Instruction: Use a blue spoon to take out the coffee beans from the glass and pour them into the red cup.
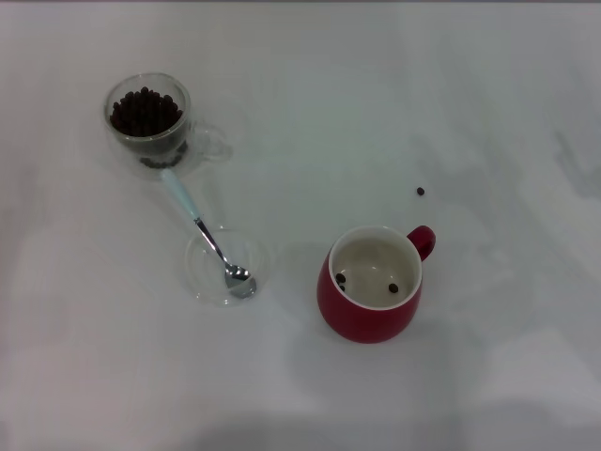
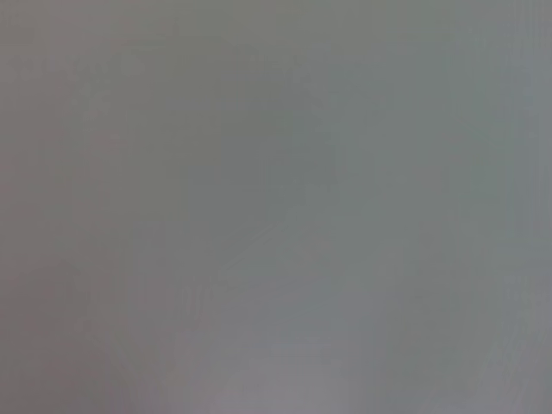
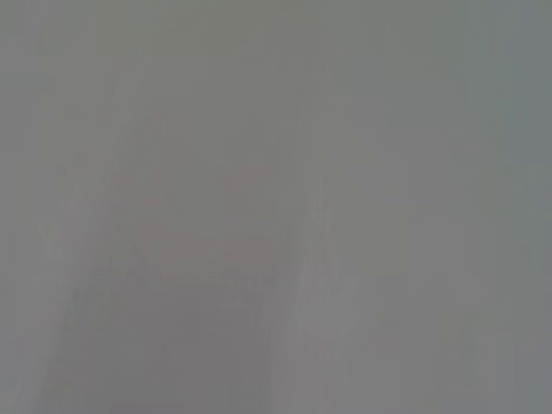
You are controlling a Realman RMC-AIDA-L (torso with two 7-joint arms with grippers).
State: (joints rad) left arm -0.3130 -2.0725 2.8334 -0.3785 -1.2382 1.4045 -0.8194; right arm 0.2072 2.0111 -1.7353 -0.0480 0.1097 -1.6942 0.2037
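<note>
The glass (image 1: 150, 127) stands at the back left of the white table, filled with coffee beans (image 1: 145, 112). The blue spoon (image 1: 208, 235) lies in front of it, its pale blue handle end close to the glass and its silver bowl resting in a flat clear glass dish (image 1: 199, 272). The red cup (image 1: 371, 285) stands to the right of the dish, handle to the back right, with three beans (image 1: 392, 287) on its cream bottom. No gripper or arm shows in the head view. Both wrist views show only plain grey.
One stray bean (image 1: 421, 192) lies on the table behind and right of the red cup. The white table (image 1: 488, 113) spreads all around these things.
</note>
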